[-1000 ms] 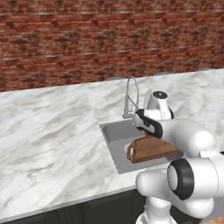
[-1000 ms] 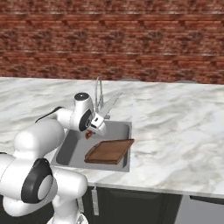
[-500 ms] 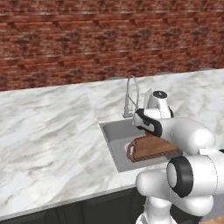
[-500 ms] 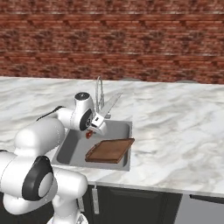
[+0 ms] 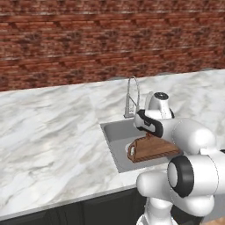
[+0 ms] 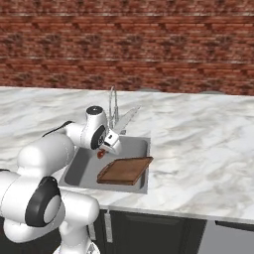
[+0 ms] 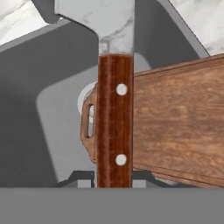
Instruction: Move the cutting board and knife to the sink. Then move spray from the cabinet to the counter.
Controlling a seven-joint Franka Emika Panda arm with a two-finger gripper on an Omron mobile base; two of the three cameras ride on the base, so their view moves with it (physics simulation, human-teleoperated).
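Pincer: your pincer [image 6: 102, 151] is hanging over the sink; in the hand view its jaws are clenching on the knife's brown riveted handle, one dark tip showing on each side of it at the bottom.
Knife: you are grasping the knife [image 7: 114, 122] by that handle; its silvery blade [image 6: 127, 117] is pointing up and away from the hand toward the back edge of the desk, beside the faucet; it is lifted clear of the basin floor.
Cutting board: the cutting board [image 6: 124, 170] is sitting in the sink, tilted, its far end leaning on the basin's front right rim near the front edge of the desk; its loop handle [image 7: 88, 127] is lying down toward the basin floor, right behind the knife handle in the hand view, and near the round drain.
Sink: the sink [image 5: 115, 133] is lying in the desk close to its front edge; the faucet [image 5: 131, 97] is standing at the basin's back rim.
Desk: the white marble desk [image 5: 48, 127] is stretching wide to both sides of the basin, running back to a brick wall [image 6: 149, 44].
Arm: your white arm [image 5: 189, 136] is reaching forward and bending down over the basin; in the left base view it is covering part of the board.
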